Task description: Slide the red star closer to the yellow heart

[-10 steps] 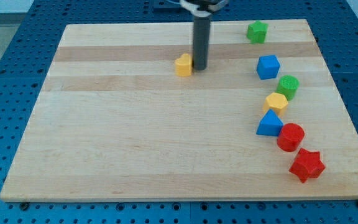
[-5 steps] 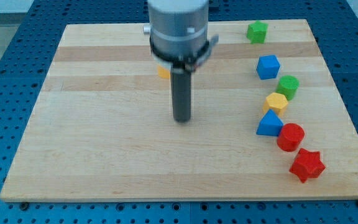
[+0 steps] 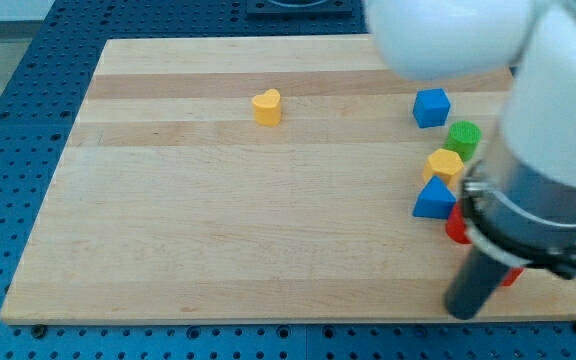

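None of the slide looks done: you see the yellow heart [image 3: 266, 106] at upper centre of the worktop [image 3: 168, 230], the red star [image 3: 511, 274] almost wholly hidden lower right behind the arm. My tip [image 3: 461, 312] sits just left of it; no jaws here.

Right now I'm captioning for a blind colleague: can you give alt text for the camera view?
My tip rests near the board's bottom right corner, the arm hiding the red star. The yellow heart sits far off at upper left.
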